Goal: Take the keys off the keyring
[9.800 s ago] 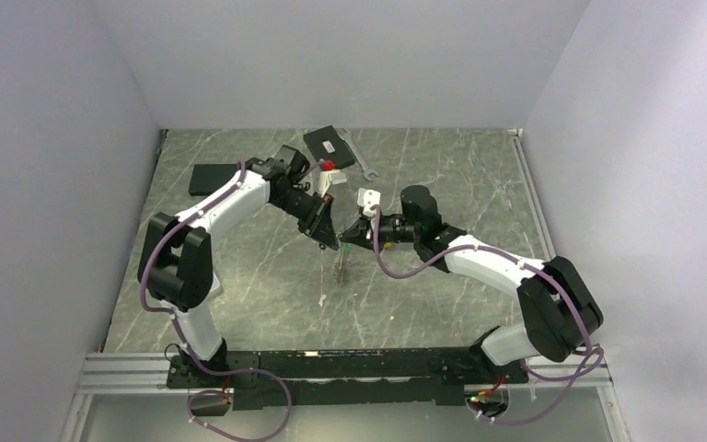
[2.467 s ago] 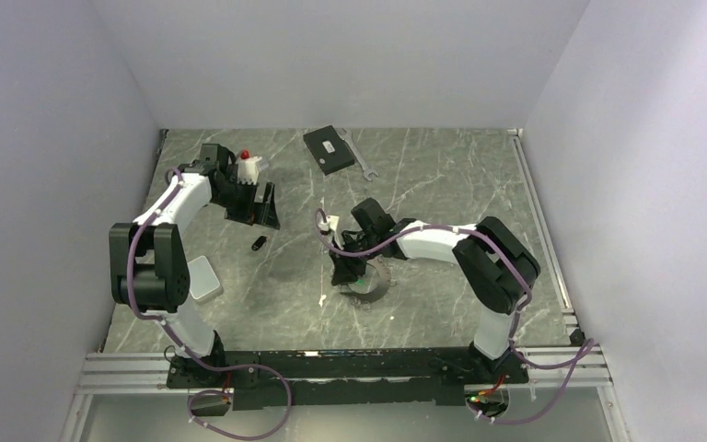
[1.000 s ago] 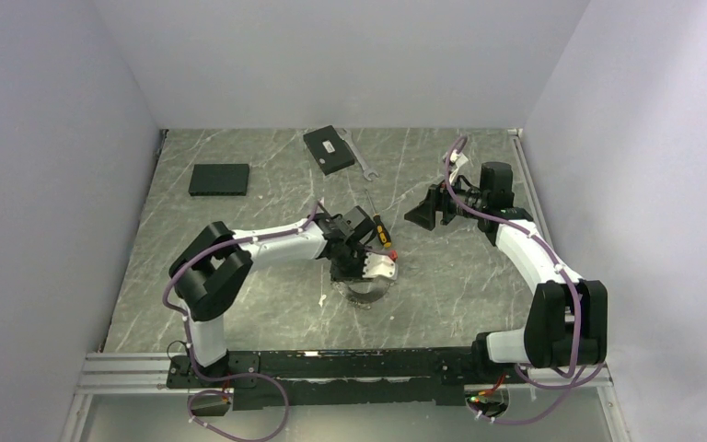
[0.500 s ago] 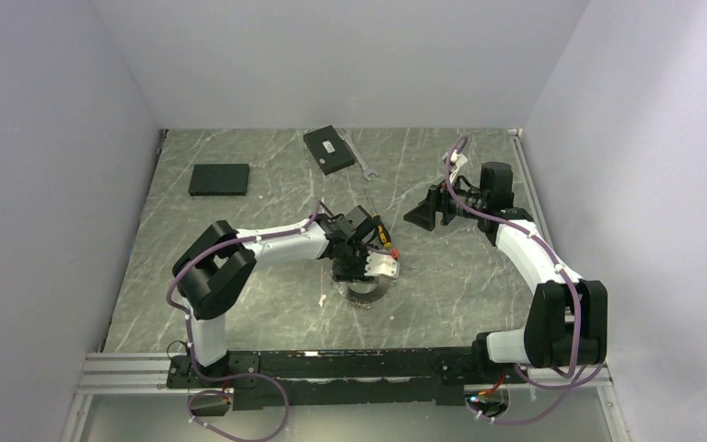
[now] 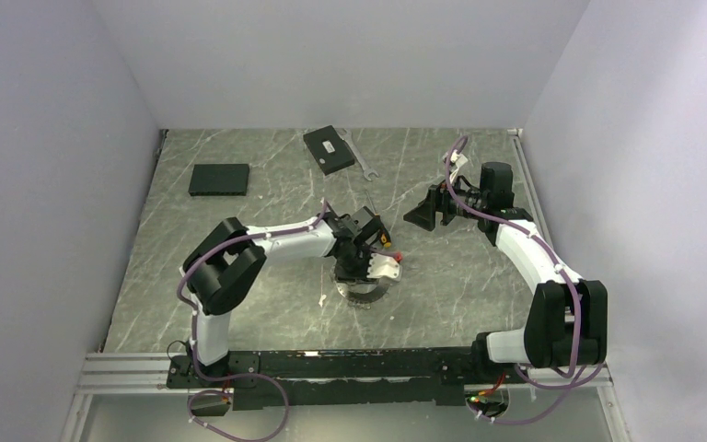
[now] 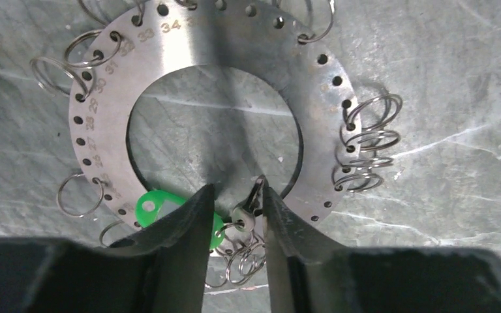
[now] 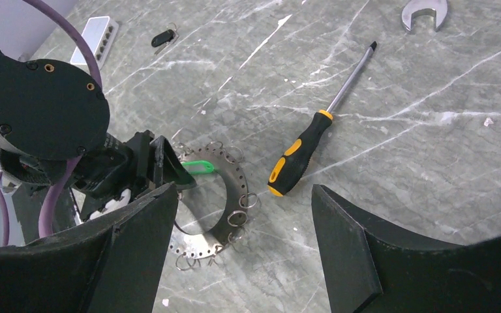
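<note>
Left gripper (image 6: 235, 195), extended to the middle of the grey marbled table (image 5: 267, 304) and pointing straight down: its black fingers (image 6: 192, 222) stand a narrow gap apart over the inner edge of the keyring (image 6: 235, 42) — a flat, silvery-grey metal annulus pierced by a row of small holes, some of them numbered. The keyring lies flat on the table beneath that wrist. Small grey wire loops threaded through the holes fringe its rim singly and in clusters. One cluster sits at the fingertips, where a small upright metal key touches one finger while the other finger is clear of it, so nothing is seen pinched. A bright green plastic tag (image 6: 163, 203) lies partly under that other finger. Right gripper (image 7: 242, 189): jaws spread wide and empty, raised above the table well to the right of the keyring and facing it. A screwdriver (image 7: 300, 153) with a yellow-and-black handle lies just beside the keyring. Elsewhere on the table lie a silver open-ended wrench (image 7: 424, 12), a small black key fob (image 7: 163, 37), a flat black rectangular box (image 5: 329, 149) beside the wrench, and a second black box (image 5: 220, 179) farther left.
</note>
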Robot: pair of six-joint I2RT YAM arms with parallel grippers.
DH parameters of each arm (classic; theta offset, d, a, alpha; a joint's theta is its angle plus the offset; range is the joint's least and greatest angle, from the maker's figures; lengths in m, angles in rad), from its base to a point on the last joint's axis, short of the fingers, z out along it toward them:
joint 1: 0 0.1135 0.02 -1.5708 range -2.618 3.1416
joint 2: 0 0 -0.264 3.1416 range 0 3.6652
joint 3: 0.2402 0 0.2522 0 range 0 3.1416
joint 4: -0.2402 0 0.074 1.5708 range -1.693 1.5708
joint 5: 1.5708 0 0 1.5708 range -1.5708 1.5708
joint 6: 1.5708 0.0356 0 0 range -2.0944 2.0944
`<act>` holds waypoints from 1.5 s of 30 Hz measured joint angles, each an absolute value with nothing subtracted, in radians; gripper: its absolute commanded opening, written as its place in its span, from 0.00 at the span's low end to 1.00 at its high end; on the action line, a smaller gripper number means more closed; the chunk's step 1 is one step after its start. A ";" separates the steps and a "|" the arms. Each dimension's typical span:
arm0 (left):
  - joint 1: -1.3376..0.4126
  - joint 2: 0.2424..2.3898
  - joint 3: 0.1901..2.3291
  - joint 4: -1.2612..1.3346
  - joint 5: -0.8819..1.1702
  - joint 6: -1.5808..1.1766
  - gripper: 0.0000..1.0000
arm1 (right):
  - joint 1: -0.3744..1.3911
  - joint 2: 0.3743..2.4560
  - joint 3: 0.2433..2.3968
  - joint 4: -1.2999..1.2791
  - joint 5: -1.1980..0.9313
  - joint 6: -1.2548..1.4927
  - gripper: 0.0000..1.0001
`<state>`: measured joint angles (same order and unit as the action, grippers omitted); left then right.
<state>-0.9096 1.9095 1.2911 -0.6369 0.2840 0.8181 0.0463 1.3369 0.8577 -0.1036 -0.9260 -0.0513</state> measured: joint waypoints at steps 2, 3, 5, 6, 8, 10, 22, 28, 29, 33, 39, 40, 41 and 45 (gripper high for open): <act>-0.910 1.920 1.304 -0.650 0.286 0.816 0.25 | 0.046 1.337 0.858 -0.103 -0.926 -0.051 0.79; -0.910 1.922 1.309 -0.656 0.286 0.813 0.20 | 0.046 1.337 0.858 -0.104 -0.926 -0.051 0.79; -0.910 1.923 1.314 -0.664 0.287 0.807 0.09 | 0.046 1.337 0.858 -0.104 -0.926 -0.052 0.79; -0.909 1.923 1.316 -0.672 0.288 0.802 0.03 | 0.046 1.337 0.858 -0.103 -0.926 -0.052 0.79; -0.906 1.921 1.320 -0.679 0.290 0.791 0.00 | 0.046 1.337 0.858 -0.104 -0.926 -0.052 0.79; -0.900 1.909 1.320 -0.683 0.293 0.780 0.00 | 0.046 1.337 0.858 -0.104 -0.926 -0.052 0.79; -0.723 1.716 1.301 -0.723 0.379 0.681 0.29 | 0.046 1.339 0.857 -0.104 -0.928 -0.052 0.79; -0.694 1.715 1.295 -0.711 0.398 0.615 0.51 | 0.046 1.354 0.857 -0.104 -0.930 -0.052 0.79; -0.700 1.723 1.298 -0.707 0.402 0.604 0.51 | 0.046 1.356 0.857 -0.104 -0.930 -0.052 0.79; -0.736 1.780 1.314 -0.681 0.396 0.567 0.52 | 0.046 1.356 0.857 -0.104 -0.930 -0.052 0.79; -0.780 1.872 1.324 -0.661 0.358 0.540 0.53 | 0.046 1.356 0.857 -0.104 -0.930 -0.052 0.79; -0.782 1.882 1.325 -0.656 0.350 0.537 0.53 | 0.046 1.356 0.857 -0.104 -0.930 -0.052 0.79; -0.787 1.893 1.325 -0.653 0.340 0.535 0.52 | 0.046 1.356 0.857 -0.104 -0.930 -0.052 0.79; -0.803 1.921 1.325 -0.644 0.306 0.533 0.45 | 0.046 1.356 0.857 -0.104 -0.930 -0.052 0.79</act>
<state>-0.8032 1.9209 1.3251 -0.6437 0.3058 0.5331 0.0460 1.3560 0.8570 -0.1040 -0.9302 -0.0521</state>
